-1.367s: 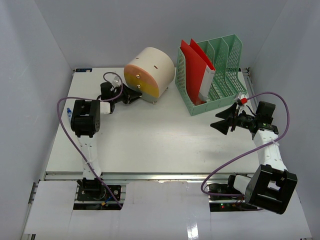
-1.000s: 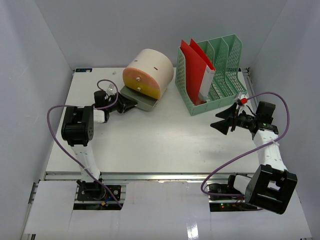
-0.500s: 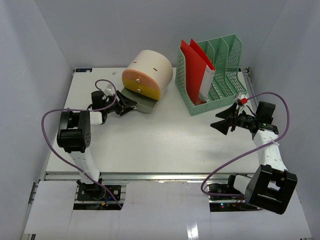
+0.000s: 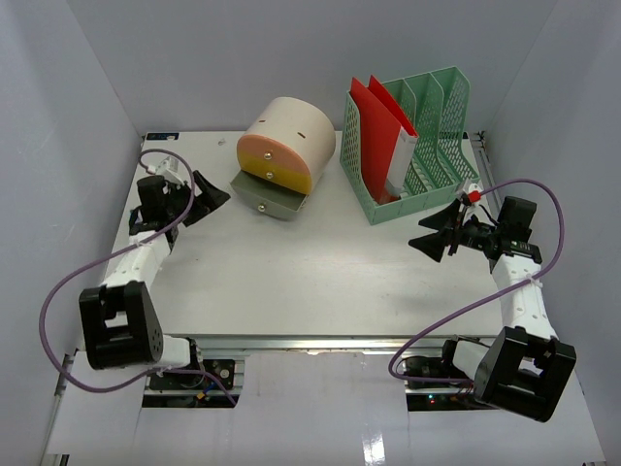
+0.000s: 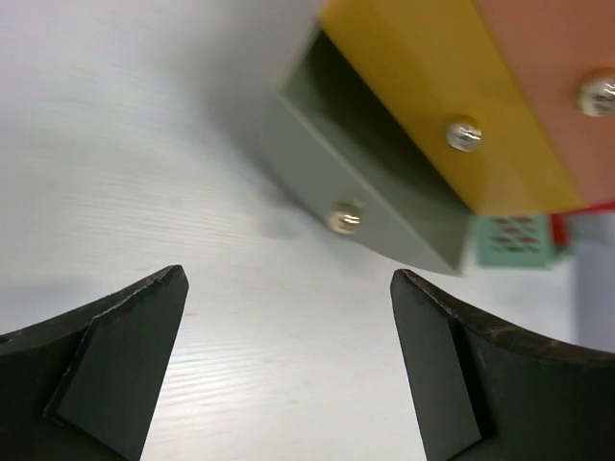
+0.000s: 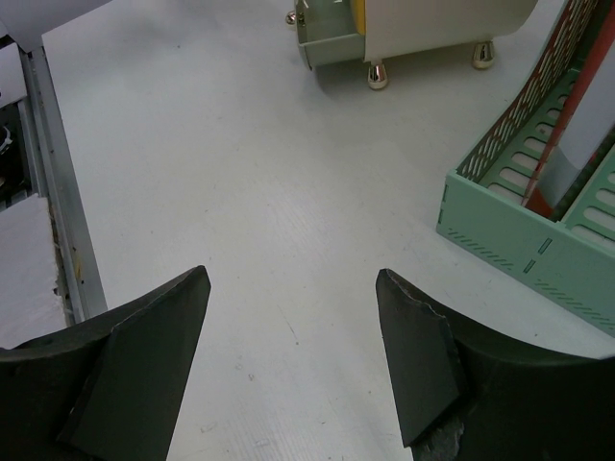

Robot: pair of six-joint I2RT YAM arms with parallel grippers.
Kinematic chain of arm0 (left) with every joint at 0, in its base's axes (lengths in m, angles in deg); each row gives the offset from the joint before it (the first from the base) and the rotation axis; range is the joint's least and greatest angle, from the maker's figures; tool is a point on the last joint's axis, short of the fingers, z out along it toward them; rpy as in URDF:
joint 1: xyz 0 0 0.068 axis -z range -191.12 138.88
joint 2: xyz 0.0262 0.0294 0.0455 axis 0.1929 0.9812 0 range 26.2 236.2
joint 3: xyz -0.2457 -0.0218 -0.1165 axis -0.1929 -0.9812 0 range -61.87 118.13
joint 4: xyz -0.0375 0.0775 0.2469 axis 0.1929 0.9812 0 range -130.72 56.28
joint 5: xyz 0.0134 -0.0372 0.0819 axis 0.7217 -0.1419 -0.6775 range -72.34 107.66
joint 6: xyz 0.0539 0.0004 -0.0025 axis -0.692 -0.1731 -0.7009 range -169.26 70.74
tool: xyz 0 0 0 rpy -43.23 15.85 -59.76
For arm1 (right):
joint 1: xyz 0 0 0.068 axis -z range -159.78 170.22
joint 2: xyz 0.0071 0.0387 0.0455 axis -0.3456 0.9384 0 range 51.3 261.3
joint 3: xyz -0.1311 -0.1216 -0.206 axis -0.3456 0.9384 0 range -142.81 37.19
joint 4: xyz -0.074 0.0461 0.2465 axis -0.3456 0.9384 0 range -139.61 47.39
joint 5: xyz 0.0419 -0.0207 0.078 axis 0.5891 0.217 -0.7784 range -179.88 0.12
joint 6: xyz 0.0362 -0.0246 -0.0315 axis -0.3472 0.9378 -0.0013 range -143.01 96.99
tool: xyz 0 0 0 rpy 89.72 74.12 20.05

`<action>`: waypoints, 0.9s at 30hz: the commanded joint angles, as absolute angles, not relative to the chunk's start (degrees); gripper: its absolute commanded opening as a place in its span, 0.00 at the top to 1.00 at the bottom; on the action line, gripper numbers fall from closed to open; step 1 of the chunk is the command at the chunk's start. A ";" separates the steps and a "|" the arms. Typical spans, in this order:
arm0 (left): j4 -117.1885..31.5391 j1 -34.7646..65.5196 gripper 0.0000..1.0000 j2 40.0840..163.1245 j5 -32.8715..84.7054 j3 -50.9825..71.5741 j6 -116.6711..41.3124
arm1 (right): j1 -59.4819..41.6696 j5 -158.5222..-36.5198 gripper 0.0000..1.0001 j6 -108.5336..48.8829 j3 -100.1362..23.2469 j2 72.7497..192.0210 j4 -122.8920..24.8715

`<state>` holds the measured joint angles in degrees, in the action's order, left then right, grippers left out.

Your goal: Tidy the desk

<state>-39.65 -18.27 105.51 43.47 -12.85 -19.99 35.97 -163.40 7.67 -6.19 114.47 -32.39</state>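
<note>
Left gripper (image 5: 288,277) is hanging wide open and empty, with the desk (image 4: 291,282) lying beneath it; the pulled-out grey drawer (image 5: 384,226) is sitting just ahead, knob (image 5: 343,220) facing it, far nearer than to the open, empty right gripper (image 4: 432,233).

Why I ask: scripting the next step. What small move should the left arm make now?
Probably swing the left gripper aside, clear of the grey drawer: the drawer stands pulled out, and the gripper is open, empty and apart from its knob, so its pull looks done.
</note>
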 commanded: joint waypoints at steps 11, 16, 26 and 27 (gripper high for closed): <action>-24.58 -26.42 0.04 107.00 -5.03 -10.03 -32.51 | 36.13 -165.16 0.23 6.59 -7.02 114.80 -33.72; -27.06 -27.62 0.07 112.48 -7.47 -6.61 -33.11 | 36.13 -165.20 0.23 6.35 -6.59 115.78 -34.30; -26.57 -29.80 0.16 126.15 -9.03 1.98 -32.96 | 36.13 -164.36 0.23 6.55 -6.84 116.87 -34.19; -26.57 -30.20 0.18 127.18 -8.17 2.55 -32.74 | 36.13 -164.41 0.23 6.61 -6.85 116.87 -34.14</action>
<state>-27.07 -28.88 123.30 -7.86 0.22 -33.16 35.97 -163.72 6.92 -6.19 116.78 -33.11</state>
